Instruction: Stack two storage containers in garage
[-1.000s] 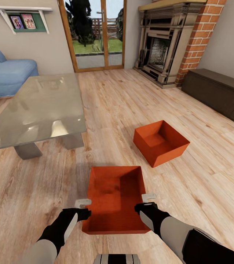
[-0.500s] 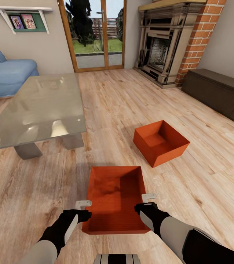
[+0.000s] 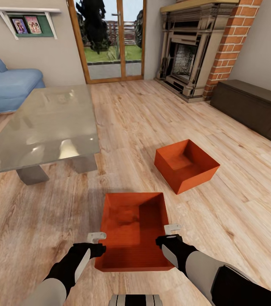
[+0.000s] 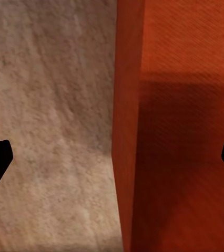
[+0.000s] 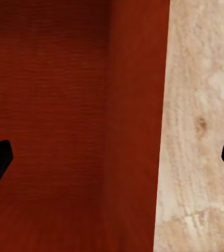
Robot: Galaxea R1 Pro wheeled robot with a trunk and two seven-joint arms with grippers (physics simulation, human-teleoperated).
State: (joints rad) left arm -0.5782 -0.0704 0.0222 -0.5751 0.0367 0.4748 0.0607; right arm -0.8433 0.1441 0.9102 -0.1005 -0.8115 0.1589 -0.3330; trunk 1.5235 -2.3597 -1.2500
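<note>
Orange-red near bin (image 3: pixel 133 231) sits at 6 o'clock on the wood floor (image 3: pixel 237 221); the other bin (image 3: pixel 186 165) lies at 2 o'clock. Left gripper (image 4: pixel 112 163) is wide open over its wall. Right gripper (image 5: pixel 112 163) too.

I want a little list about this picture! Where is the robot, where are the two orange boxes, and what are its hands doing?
room: living room, wood plank floor
near container: on the floor between both arms, open top, empty
far container: on the floor ahead and to the right, turned at an angle, empty
left gripper: jaws open, straddling the near container's left wall
right gripper: jaws open, straddling its right wall
glass table: ahead on the left
task so far: both containers not yet moved to the garage
</note>
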